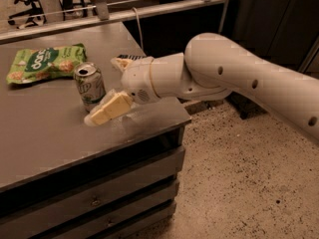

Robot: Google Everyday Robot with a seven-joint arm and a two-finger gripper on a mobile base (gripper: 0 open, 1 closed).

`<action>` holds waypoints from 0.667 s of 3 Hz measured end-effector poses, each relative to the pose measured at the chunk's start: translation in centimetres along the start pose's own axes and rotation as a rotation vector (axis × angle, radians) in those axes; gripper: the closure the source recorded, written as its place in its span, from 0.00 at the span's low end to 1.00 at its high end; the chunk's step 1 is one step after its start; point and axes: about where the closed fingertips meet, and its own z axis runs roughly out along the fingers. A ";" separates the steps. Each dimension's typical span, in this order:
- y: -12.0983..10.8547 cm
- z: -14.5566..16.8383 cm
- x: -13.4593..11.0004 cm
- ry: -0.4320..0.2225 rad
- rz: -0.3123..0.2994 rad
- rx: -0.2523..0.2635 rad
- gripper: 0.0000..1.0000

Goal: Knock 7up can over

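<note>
The 7up can stands upright on the grey table, a silver-white can with green lettering and a silver top. My gripper reaches in from the right on a white arm. Its cream-coloured fingers lie low over the table, right next to the can's base on its right front side. I cannot tell whether they touch the can.
A flat green snack bag lies behind and left of the can. A small dark object lies behind the arm's wrist. The table's right edge drops to a speckled floor. A metal rail runs along the back.
</note>
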 end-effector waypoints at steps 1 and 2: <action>-1.5 1.2 1.1 -0.030 -0.010 0.027 0.00; -3.3 2.2 1.2 -0.059 -0.007 0.074 0.00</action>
